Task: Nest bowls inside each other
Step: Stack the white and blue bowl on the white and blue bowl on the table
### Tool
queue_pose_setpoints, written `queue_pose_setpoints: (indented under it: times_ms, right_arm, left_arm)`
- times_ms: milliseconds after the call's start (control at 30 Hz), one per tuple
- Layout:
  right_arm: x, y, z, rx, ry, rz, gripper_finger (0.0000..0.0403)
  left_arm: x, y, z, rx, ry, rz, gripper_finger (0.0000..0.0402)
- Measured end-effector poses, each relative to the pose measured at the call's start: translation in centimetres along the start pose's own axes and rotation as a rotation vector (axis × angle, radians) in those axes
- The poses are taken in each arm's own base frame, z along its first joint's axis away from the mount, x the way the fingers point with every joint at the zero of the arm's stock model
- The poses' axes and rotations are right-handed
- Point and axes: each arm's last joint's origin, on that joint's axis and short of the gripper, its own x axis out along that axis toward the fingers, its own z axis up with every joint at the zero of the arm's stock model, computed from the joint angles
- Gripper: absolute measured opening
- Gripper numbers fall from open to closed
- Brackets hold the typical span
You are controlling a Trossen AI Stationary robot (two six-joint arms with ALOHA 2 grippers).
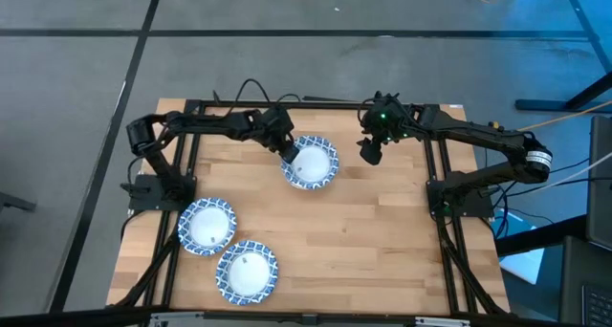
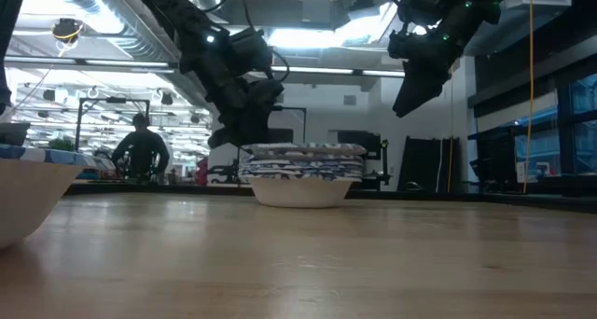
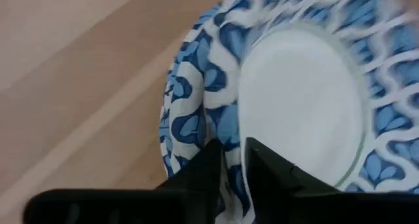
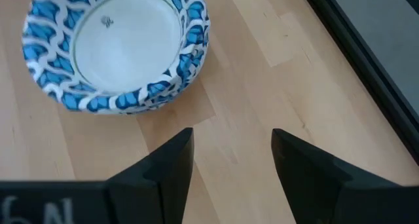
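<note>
Pinching the left rim of the bowl stack [image 1: 312,163] at the desk's far edge, the left tool [image 1: 287,155] sits closer; the right tool [image 1: 370,153], spread, hovers beside it.

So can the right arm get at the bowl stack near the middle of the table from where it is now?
Probably yes. The right gripper hangs open above bare table beside the stack of bowls, with nothing between them. But the left gripper is pinching the stack's left rim, so the arms could crowd each other.
</note>
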Motion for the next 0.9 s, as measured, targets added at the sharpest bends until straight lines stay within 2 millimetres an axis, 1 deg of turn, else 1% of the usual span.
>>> queue_pose_setpoints:
  times_ms: [167, 233, 300, 367, 500, 633, 667, 767, 833, 900]
  right_arm:
    - [0.0, 0.0, 0.0, -0.001, 0.001, 0.0, 0.0205]
    - [0.0, 0.0, 0.0, -0.002, 0.0, 0.0, 0.0205]
    - [0.0, 0.0, 0.0, -0.003, 0.001, 0.0, 0.0205]
    - [0.0, 0.0, 0.0, -0.003, 0.002, 0.0, 0.0205]
    - [0.0, 0.0, 0.0, -0.004, 0.002, 0.0, 0.0205]
    - [0.0, 0.0, 0.0, -0.003, 0.002, -0.001, 0.0205]
    - [0.0, 0.0, 0.0, -0.003, 0.002, -0.001, 0.0205]
    - [0.0, 0.0, 0.0, -0.003, 0.002, -0.001, 0.0205]
    - [0.0, 0.0, 0.0, -0.003, 0.002, -0.001, 0.0205]
    - [0.0, 0.0, 0.0, -0.004, 0.0, -0.001, 0.0205]
  left_arm:
    - [-0.1, 0.6, 0.2, 0.003, 0.007, -0.014, 0.0122]
    - [-0.4, 0.8, 0.4, 0.003, -0.007, 0.004, 0.0135]
    - [-1.0, 0.9, 0.7, 0.032, -0.038, 0.021, 0.0138]
    - [-2.1, 1.0, 1.0, 0.068, -0.074, 0.031, 0.0138]
    - [-5.2, 0.8, 1.8, 0.1, -0.192, 0.068, 0.0139]
    - [-8.1, 0.5, 1.9, 0.156, -0.257, 0.078, 0.0139]
    - [-9.0, 0.4, 1.7, 0.183, -0.262, 0.079, 0.0138]
    - [-11.4, 0.0, 0.3, 0.286, -0.204, 0.084, 0.0138]
    - [-12.6, -0.1, -1.1, 0.293, -0.128, 0.09, 0.0139]
    - [-13.4, -0.3, -2.4, 0.28, -0.046, 0.094, 0.014]
